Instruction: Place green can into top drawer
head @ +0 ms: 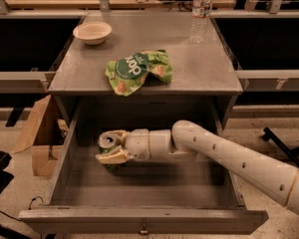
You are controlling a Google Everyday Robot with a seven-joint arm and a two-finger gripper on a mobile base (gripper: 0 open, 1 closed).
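The top drawer (154, 185) is pulled out wide, grey metal with a flat bottom and a small knob on its front panel. My arm reaches in from the right. My gripper (111, 147) sits low inside the drawer at its left. Its pale fingers (112, 157) are opening around the green can (107, 141), which stands upright with its silver top and pull tab showing. The can's lower body is hidden by the fingers, so I cannot tell whether it rests on the drawer bottom.
On the cabinet top lie a flat green snack bag (138, 70), a pale bowl (92, 32) at the back left and a clear water bottle (200, 13) at the back right. A cardboard box (37, 133) stands on the floor left of the drawer.
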